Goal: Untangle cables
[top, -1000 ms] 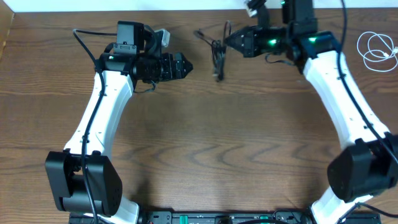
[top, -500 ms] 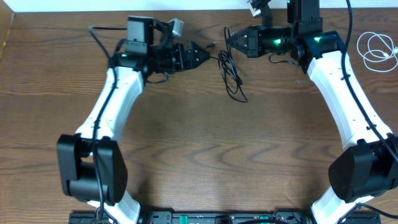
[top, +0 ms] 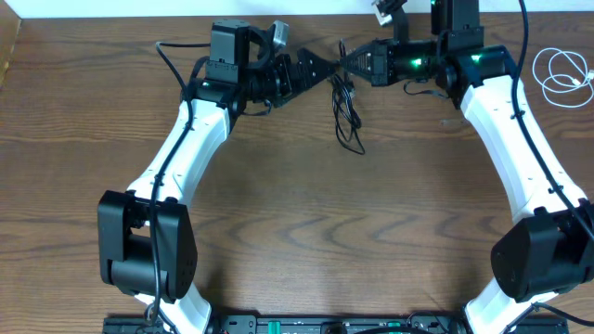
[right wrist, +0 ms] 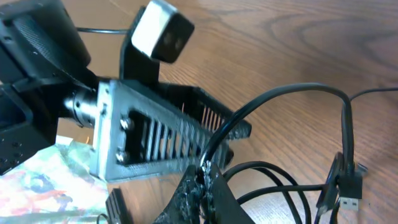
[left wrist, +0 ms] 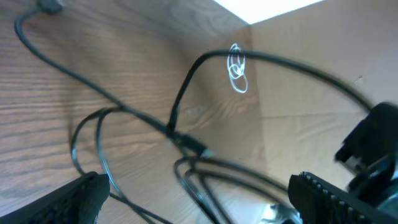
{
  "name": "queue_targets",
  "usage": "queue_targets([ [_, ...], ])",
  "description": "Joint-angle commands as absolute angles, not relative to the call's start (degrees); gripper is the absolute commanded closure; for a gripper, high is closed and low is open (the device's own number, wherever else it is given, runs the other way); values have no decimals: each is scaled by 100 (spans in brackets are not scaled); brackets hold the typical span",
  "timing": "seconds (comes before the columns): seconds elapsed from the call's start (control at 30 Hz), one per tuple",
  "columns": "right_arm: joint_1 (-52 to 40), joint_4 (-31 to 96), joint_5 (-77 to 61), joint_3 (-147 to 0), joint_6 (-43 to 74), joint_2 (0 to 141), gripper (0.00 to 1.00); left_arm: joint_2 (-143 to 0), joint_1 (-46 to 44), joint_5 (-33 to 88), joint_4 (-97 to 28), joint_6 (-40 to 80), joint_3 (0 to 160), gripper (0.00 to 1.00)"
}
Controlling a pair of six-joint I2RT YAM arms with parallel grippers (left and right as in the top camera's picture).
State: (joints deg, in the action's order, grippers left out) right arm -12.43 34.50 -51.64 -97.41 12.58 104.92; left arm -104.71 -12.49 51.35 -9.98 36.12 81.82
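Now pinching the black cable (top: 348, 116) near the far edge of the table (top: 278, 213) with the right gripper (top: 345, 62) to steady it, left gripper (top: 327, 70) spread wide before its strands for pulling, white cable (top: 560, 74) coiled well apart.

Your black cable (top: 345, 107) is thin and gathered in long, narrow loops that trail from the far middle of the surface (top: 297, 223) toward you. Its upper stretch is pinched in the right hand (top: 345, 61), and its small plug (right wrist: 348, 186) shows just beside. Your white cable (top: 560, 74) lies well apart at the far right, coiled in loose rings.
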Motion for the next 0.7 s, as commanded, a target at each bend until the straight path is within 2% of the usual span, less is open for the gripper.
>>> queue_targets([
  [0.0, -1205, 3454, -5247, -9795, 1278, 10438, 99, -10484, -1240, 5247, -768, 4289, 8143, 3],
  [0.33, -1203, 3450, -5129, -9795, 1275, 10438, 99, -10488, -1555, 4856, -672, 5009, 8143, 4],
  [0.67, -1192, 3454, -4963, -9795, 1278, 10438, 99, -10562, -1734, 4908, -755, 5435, 8143, 34],
])
